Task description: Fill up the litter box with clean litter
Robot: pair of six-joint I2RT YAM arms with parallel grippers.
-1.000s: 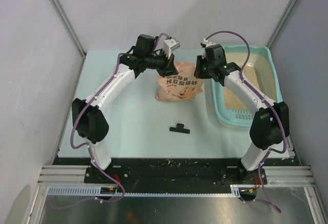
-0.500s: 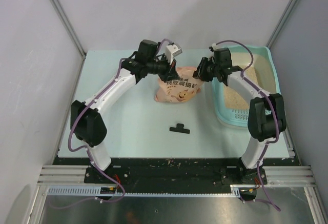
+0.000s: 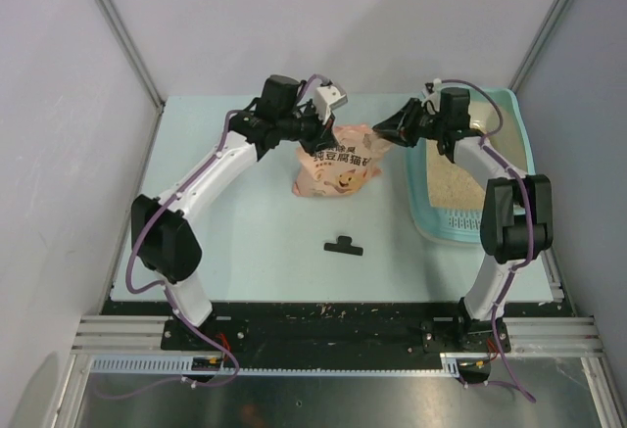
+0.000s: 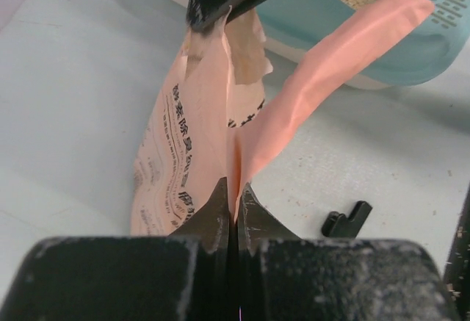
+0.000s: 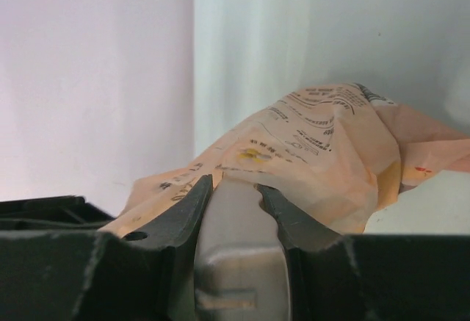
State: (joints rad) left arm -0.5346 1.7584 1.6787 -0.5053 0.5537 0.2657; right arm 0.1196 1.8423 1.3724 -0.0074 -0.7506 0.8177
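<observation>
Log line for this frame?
left gripper: shut on bag edge | right gripper: shut on scoop handle | litter box: litter inside

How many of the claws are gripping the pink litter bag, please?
1. The left claw pinches one end of the bag's top; the right claw holds a scoop's handle at the bag's opening.

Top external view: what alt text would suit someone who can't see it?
A peach-pink bag is held by the left gripper, pinching one side of its top, while the right gripper holds a scoop at its opening. To its right sits the teal litter box holding beige litter.
</observation>
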